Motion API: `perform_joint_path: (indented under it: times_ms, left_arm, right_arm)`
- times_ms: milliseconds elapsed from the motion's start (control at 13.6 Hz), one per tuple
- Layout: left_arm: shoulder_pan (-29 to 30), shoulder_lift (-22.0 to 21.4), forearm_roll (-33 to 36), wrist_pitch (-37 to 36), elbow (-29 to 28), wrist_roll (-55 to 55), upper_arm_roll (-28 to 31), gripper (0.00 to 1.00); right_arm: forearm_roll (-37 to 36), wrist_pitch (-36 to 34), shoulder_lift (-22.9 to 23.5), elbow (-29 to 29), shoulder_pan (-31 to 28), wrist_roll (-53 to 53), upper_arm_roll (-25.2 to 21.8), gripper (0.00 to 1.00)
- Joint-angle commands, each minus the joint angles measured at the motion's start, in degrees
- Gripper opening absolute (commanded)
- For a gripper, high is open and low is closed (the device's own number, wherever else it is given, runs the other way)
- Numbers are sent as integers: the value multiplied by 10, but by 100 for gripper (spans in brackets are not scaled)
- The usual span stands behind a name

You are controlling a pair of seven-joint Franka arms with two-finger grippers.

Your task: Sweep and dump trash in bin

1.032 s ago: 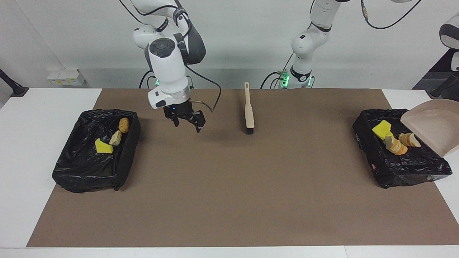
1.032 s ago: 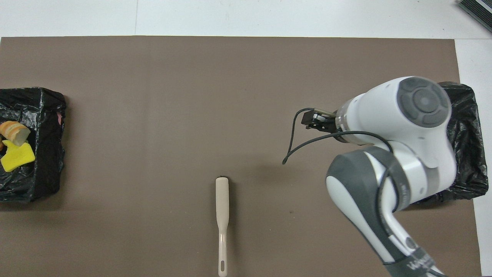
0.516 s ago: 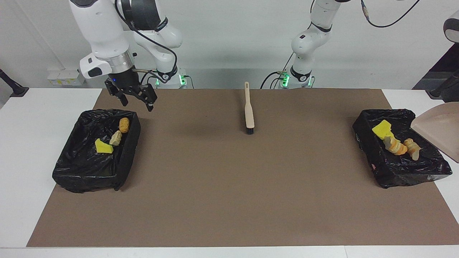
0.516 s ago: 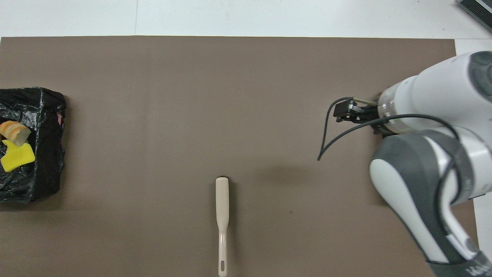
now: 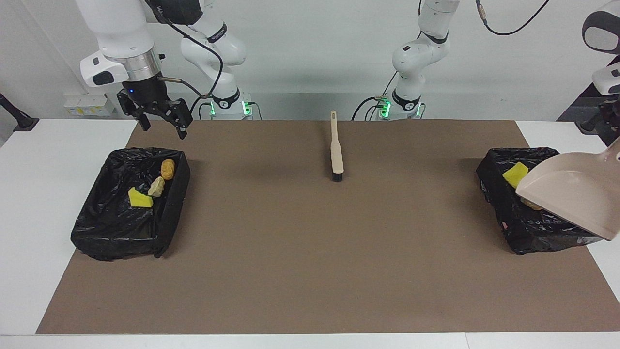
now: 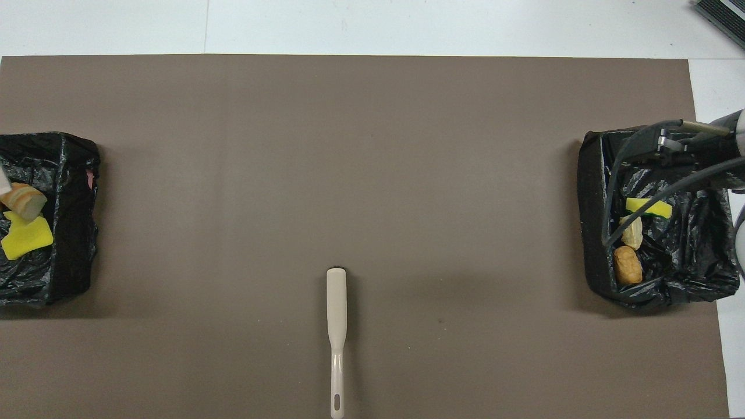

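Two black-lined bins hold the trash. In the bin [image 5: 169,228] at the right arm's end lie a yellow sponge piece [image 5: 139,198], a beige chunk [image 5: 156,186] and an orange chunk [image 5: 167,168]. My right gripper [image 5: 163,130] hangs open and empty above that bin. Over the bin [image 5: 528,232] at the left arm's end tilts the beige dustpan [image 5: 571,198]. My left gripper [image 5: 613,138], cut off by the view's edge, is shut on its handle. The pan hides most of that bin's trash; a yellow sponge [image 5: 514,174] shows beside it.
A beige brush [image 5: 335,150] lies on the brown mat [image 5: 310,252] midway between the bins, handle toward the robots. The overhead view shows bread [image 6: 23,198] and sponge [image 6: 26,237] in the left-end bin [image 6: 75,233].
My right arm swung from over the mat's middle to above the bin at its own end. The dustpan dropped back down over the other bin, covering the bread pieces.
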Motion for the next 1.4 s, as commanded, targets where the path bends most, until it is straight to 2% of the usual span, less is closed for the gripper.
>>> perform_joint_path:
  times_ms: [0, 295, 590, 737, 959, 1180, 1327]
  left_arm:
    - [-77, -20, -34, -64, -13, -174, 8, 0]
    - [-197, -58, -124, -84, -81, -411, 8, 0]
    - [-330, -50, -186, -60, -91, -629, 8, 0]
    - [-386, -36, -202, -27, -92, -707, 8, 0]
    - [-450, 15, -228, 38, -93, -826, 9, 0]
    - [-492, 89, -227, 98, -93, -882, 10, 0]
    - [-497, 91, -227, 148, -130, -900, 9, 0]
  right_arm:
    - [-2, -4, 7, 15, -1, -16, 4, 100]
    - [0, -4, 6, 16, -1, -11, 4, 100]
    - [-1, -6, 5, 16, 1, -15, 4, 100]
    - [-7, -11, 5, 16, 15, -15, -2, 100]
    - [-2, -13, 5, 17, 65, -16, -58, 100]
    - [-7, -21, 5, 17, 67, -16, -59, 100]
    - [0, -31, -3, 16, 67, -16, -58, 100]
